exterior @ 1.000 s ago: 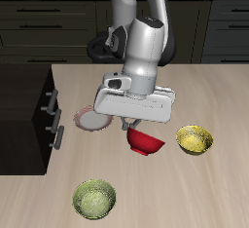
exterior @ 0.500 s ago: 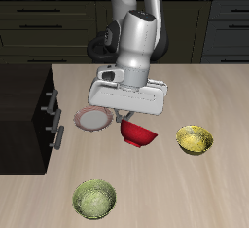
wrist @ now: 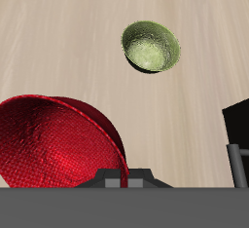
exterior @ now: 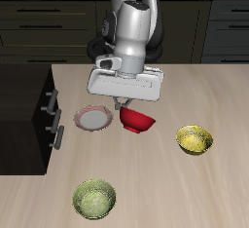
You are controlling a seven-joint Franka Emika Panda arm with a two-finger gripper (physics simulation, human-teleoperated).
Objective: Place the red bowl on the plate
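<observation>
Red bowl (exterior: 137,121): pinched at rim by gripper (exterior: 123,108), hanging tilted beside plate (exterior: 93,120). Risk: slipping out, landing off-centre.

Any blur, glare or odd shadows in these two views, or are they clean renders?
Exterior view: sharp, even light, no glare; the claw is visible below the arm, and the red bowl beside the plate shows clearly. Wrist view: also sharp; the red bowl is cut off at the frame edge, the green bowl crisp, with soft shading.
</observation>
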